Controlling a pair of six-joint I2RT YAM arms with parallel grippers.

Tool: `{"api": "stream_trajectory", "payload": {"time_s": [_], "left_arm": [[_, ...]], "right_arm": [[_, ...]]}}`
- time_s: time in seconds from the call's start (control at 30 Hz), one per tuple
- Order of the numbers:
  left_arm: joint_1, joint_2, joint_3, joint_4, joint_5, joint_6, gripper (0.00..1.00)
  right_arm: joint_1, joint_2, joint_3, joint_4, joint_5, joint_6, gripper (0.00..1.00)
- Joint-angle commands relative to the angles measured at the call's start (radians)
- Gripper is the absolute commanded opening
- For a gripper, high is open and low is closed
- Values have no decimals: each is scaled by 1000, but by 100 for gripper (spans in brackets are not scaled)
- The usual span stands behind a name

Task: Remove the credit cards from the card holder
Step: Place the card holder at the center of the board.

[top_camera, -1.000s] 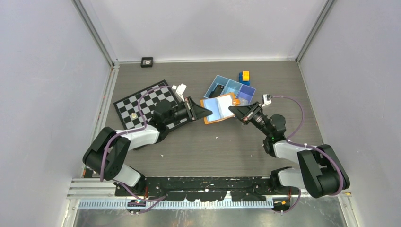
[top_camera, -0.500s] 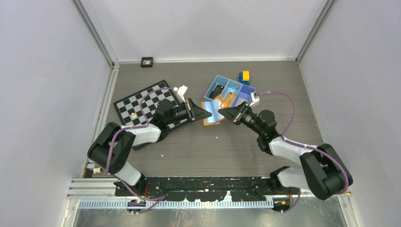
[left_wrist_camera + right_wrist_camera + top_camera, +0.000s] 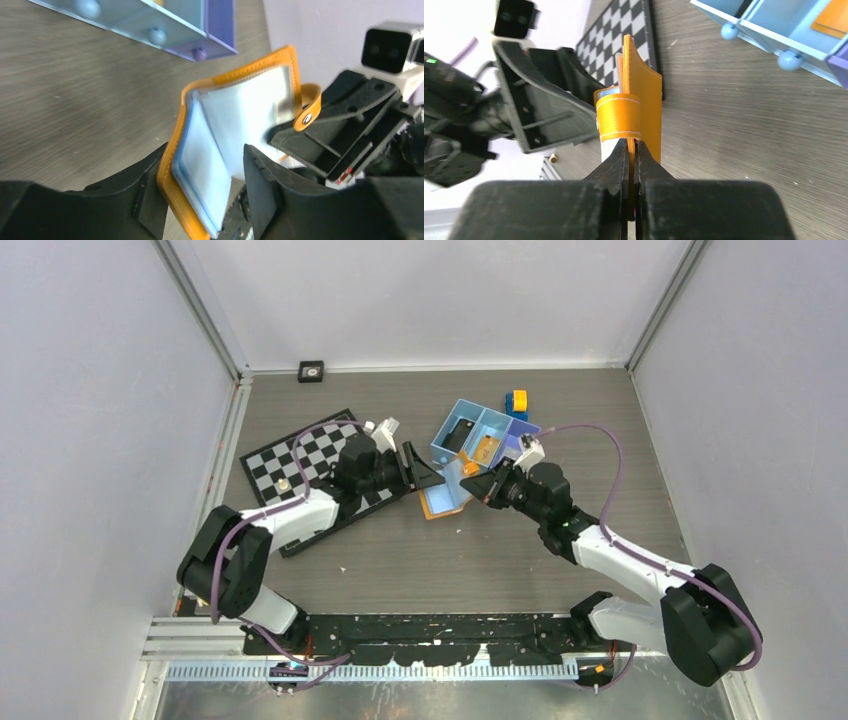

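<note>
The orange card holder [image 3: 446,496] is half open and stands up off the table between my two grippers. In the left wrist view its cover [image 3: 235,77] frames bluish clear sleeves [image 3: 205,170], and its tab [image 3: 310,102] hangs at the right. My left gripper [image 3: 430,478] straddles one half of it [image 3: 206,150]. The cover rests against one finger and a small gap shows at the other. My right gripper [image 3: 477,485] is shut on the thin orange edge of the other half [image 3: 633,145], just under the looped tab [image 3: 619,117].
The blue three-compartment tray [image 3: 466,410] stands just behind the holder, with an orange card [image 3: 487,447] in it; it also shows in the right wrist view [image 3: 769,32]. A yellow-and-blue block [image 3: 516,402] is behind it. A chessboard [image 3: 290,455] lies under my left arm.
My right gripper has moved left toward the left gripper. It has folded the holder's right half up, so the holder went from flat open to standing half shut.
</note>
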Motion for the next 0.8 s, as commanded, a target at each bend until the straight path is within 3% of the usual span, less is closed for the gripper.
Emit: {"api": "stream_trajectory", "payload": {"time_s": [0.0,0.2,0.33,0.57,0.77], "left_arm": [[7,-74,54,-293,-187,171,59],[21,-95,79,-430,-315,208,71],[38,-158,53,-479,-429,207,78],[73,-198,24,-458,-410,199,79],[106,-155,36,-447,-333,182,78]], "right_arm": [[17,32,53,-143,108,-98,1],[73,175,101,-170,165,-137,1],[165,232,157,-254,334,-209,1],[349,281,243,-341,550,-327,36],[495,342,321,-382,622,-437,44]]}}
